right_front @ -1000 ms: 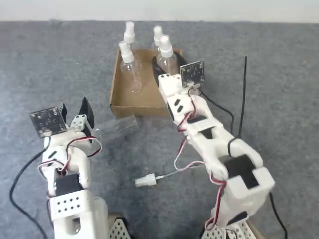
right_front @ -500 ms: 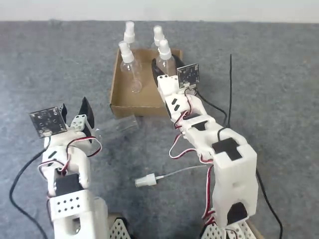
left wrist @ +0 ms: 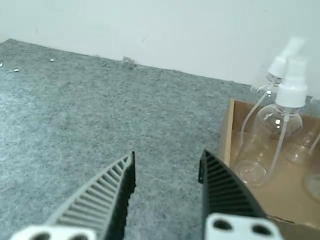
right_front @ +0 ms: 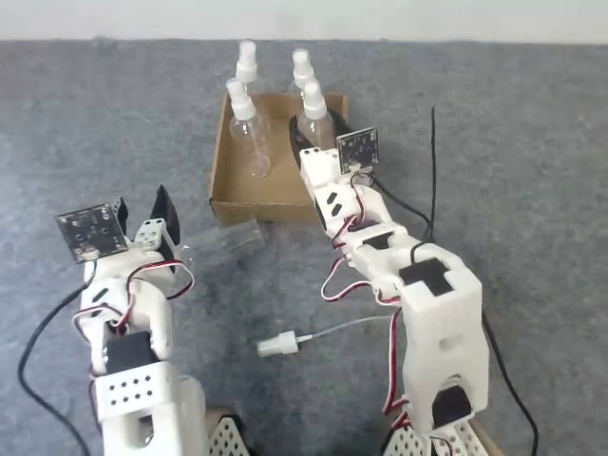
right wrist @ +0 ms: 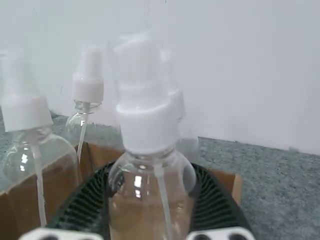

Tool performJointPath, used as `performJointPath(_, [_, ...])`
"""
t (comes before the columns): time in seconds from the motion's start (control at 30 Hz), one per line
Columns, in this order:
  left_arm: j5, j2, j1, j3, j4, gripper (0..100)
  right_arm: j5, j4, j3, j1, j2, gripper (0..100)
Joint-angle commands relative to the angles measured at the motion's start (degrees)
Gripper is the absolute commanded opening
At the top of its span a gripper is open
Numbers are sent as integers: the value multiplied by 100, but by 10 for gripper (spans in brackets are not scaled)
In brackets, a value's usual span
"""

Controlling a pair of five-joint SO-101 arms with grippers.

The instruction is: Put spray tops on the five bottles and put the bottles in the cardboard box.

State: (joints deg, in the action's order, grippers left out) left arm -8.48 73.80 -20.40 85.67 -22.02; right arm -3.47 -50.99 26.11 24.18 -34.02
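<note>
Right claw point(right_front: 316, 135) grips a capped bottle point(right_front: 313, 112) standing in the cardboard box point(right_front: 266, 207); left claw point(right_front: 169, 226) is open and holds nothing.

Right wrist view: the black fingers point(right wrist: 80, 202) press both sides of the bottle's round body, which stands upright with its white top on, at the box's right side. A second capped bottle point(right_front: 247, 128) stands upright in the box's left part. Two more capped bottles point(right_front: 247, 62) stand at the far edge (inside or just behind the box, cannot tell). The uncapped bottle point(right_front: 230, 237) lies on its side on the grey carpet point(right_front: 532, 190), just in front of the box and close beside the left claw. The loose spray top point(right_front: 277, 345) lies on the carpet between the two arms, tube pointing right.
</note>
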Motion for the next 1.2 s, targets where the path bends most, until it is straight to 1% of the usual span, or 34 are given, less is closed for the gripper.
performJointPath(0.0, [-18, 88, -26, -66, 211, 192, -18, -251, -360, -66, 75, 7])
performJointPath(0.37, [-18, 88, -18, -66, 211, 192, -18, -242, -703, -84, -277, 7])
performJointPath(1.0, [-18, 88, -26, -66, 211, 192, 0, -233, -695, -75, -330, 10])
performJointPath(1.17, [-18, 88, -26, -66, 211, 192, 492, -233, -686, -31, -356, 12])
